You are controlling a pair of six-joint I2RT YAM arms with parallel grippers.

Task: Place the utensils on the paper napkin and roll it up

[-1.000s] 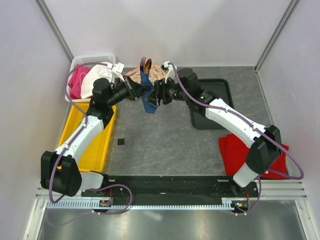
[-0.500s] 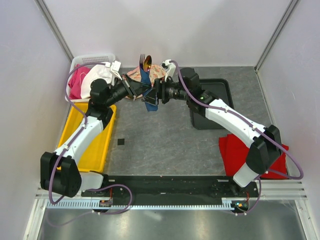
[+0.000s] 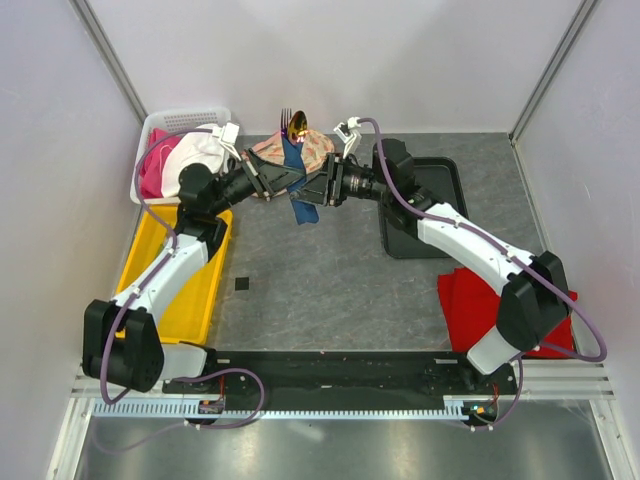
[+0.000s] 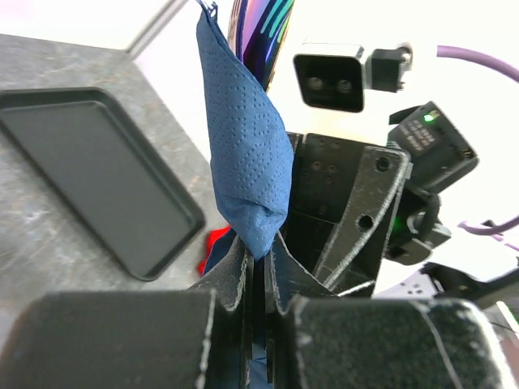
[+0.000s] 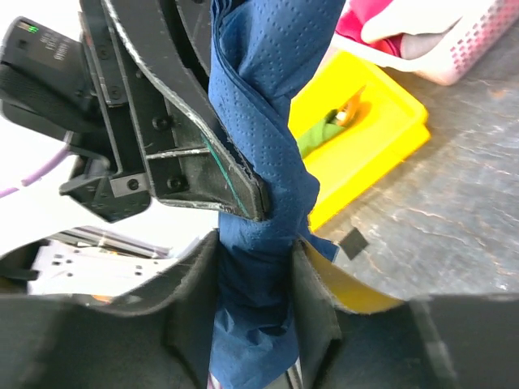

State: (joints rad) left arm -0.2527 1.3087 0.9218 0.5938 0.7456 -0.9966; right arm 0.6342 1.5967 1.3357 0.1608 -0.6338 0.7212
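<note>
The navy paper napkin [image 3: 303, 209] is rolled into a bundle and held in the air above the back of the table. The utensils [image 3: 293, 125] stick out of its top end, showing a fork and a gold spoon head. My left gripper [image 3: 283, 180] is shut on the bundle from the left. My right gripper [image 3: 318, 190] is closing on it from the right, just below. In the left wrist view the napkin [image 4: 243, 154] rises from my shut left gripper [image 4: 259, 243], with a shiny utensil head [image 4: 259, 32] above. In the right wrist view the napkin [image 5: 259, 162] fills my right gripper [image 5: 255, 267].
A peach floral fabric [image 3: 322, 146] lies behind the grippers. A white basket [image 3: 165, 125] of cloths stands at the back left, with a yellow bin [image 3: 190, 290] in front of it. A black tray [image 3: 440, 180] is at the right and a red cloth [image 3: 465, 305] at the near right. A small black square [image 3: 241, 286] lies on the table.
The bundle has tilted more upright and its utensil heads have risen toward the back. The right arm has drawn back to the right, and the left gripper still holds the napkin while the right one closes on it.
</note>
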